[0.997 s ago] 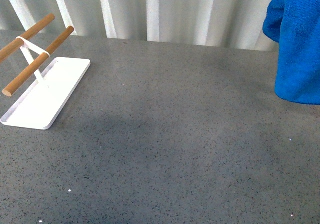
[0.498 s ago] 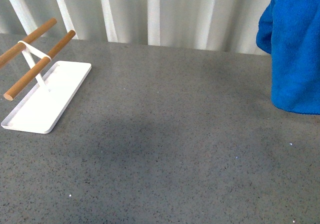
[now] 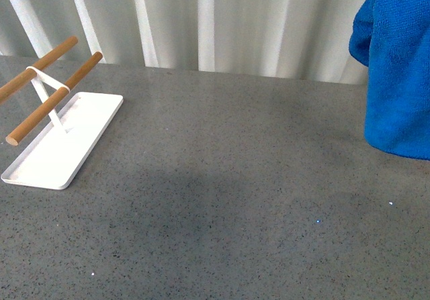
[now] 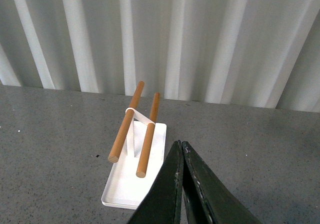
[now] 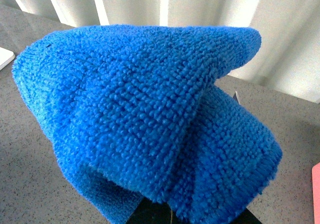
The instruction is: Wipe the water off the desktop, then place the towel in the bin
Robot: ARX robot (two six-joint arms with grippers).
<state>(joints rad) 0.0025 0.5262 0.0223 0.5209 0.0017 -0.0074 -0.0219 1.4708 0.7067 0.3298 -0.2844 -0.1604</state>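
Moved: the towel (image 3: pixel 396 72) has drifted a touch rightward and hangs slightly lower than half a second back; the white tray (image 3: pixel 40 169) also sits lower in the front view, so the camera itself seems to have tipped
Towel: in the air on the right, off the bench (image 3: pixel 222 199), bunched and drooping
Right fingers (image 5: pixel 150 215): nearly buried under cloth, only a dark sliver showing; since the towel hangs free, I judge them clamped on it
Left fingers (image 4: pixel 172 184): pressed together, holding nothing, hovering near the tray's end
Risk, grip: the hold looks to be on a loose bunch, so a quick swing could let a fold slip and drop the towel short
Risk, aim: cloth fills the right wrist view and no bin shows anywhere
Water: no wet patch I can make out
Around: wooden bars (image 3: pixel 50 95) on the tray, well apart from the towel; pale curtain (image 3: pixel 201 18) behind; a pink edge (image 5: pixel 316 194), cannot tell what
In the way: only the tray and bars, far off to the left
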